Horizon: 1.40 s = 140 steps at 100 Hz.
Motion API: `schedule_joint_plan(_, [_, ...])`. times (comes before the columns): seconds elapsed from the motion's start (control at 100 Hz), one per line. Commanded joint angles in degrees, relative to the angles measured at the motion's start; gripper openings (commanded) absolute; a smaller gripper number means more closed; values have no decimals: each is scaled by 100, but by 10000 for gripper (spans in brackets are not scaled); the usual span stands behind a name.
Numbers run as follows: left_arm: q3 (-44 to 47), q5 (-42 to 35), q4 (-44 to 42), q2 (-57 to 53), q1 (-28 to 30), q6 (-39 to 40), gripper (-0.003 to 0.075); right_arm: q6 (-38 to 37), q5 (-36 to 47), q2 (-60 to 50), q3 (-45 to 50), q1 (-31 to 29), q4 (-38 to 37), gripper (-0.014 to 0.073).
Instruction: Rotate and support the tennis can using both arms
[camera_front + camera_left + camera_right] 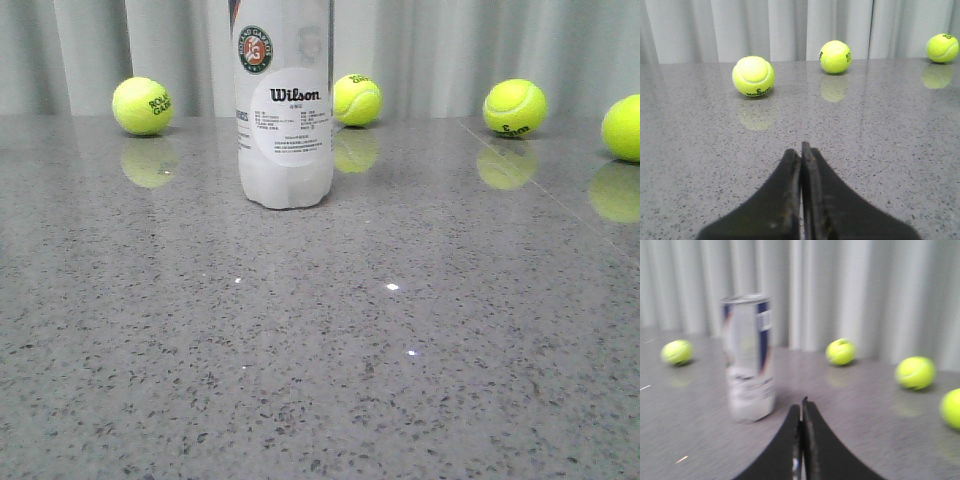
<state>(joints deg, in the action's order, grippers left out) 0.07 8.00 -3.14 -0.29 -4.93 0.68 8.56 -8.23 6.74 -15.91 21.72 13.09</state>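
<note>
The tennis can [284,110] stands upright on the grey speckled table, its round white Wilson label facing the front camera and its top cut off by the frame. The right wrist view shows the tennis can [748,357] whole, blurred, with its metal rim up and a navy band. My right gripper [802,405] is shut and empty, a short way from the can's base. My left gripper [801,150] is shut too, with nothing between its fingers; the can does not appear in the left wrist view. Neither gripper shows in the front view.
Several yellow-green tennis balls lie along the back of the table near the grey curtain: one [142,105] left of the can, one [357,99] just behind it, two [515,107] [624,127] at the right. The left gripper faces balls [753,76] [835,56].
</note>
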Motion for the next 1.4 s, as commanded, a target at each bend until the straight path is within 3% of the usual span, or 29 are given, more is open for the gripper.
schedule_joint_plan(0.0, [253,-446,45,-189,-8,65,-19,-470,1428,77,284,-510,-660,-62])
schedule_joint_plan(0.15, [253,-446,45,-189,-8,65,-19,-1498,1935,77,906,-1462,-1697,-62])
schedule_joint_plan(0.37, [253,-446,45,-189,-8,65,-19,-1723,1715,-199,1575,-2324,-1792,-62])
schedule_joint_plan(0.55, [253,-446,45,-189,-8,65,-19,-1702,823,-860,1759,-2356,-1792,-62])
schedule_joint_plan(0.81, [253,-446,45,-189,-8,65,-19,-1117,823,-835,1765,-2356,-1345,-62])
schedule_joint_plan(1.389, [253,-446,45,-189,-8,65,-19,-1111,854,-835,1765,-2356,-1309,-62])
